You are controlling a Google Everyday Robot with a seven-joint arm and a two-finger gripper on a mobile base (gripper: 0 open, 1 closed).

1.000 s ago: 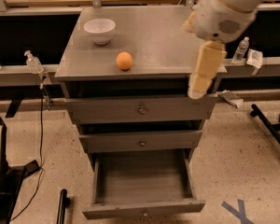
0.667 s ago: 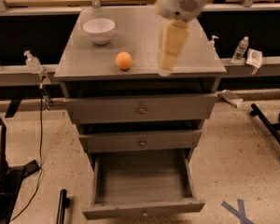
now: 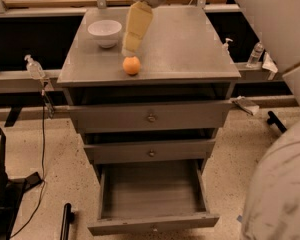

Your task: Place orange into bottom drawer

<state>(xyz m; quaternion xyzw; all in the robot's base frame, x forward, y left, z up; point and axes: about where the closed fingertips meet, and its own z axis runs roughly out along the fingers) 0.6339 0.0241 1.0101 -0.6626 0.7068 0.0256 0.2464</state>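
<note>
Right, nearest me the bottom drawer [image 3: 152, 225] stands pulled out. Up on the cabinet top [image 3: 190, 44], the orange [image 3: 131, 65] sits near the front edge. The gripper [image 3: 128, 50] hovers just behind it, and I can't tell if it's open or closed. White bowl [image 3: 105, 32] beyond.

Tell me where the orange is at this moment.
In the camera view the orange sits on the cabinet top near its front edge, left of centre, to the front-right of the white bowl; the hand hovers close above it.
</note>
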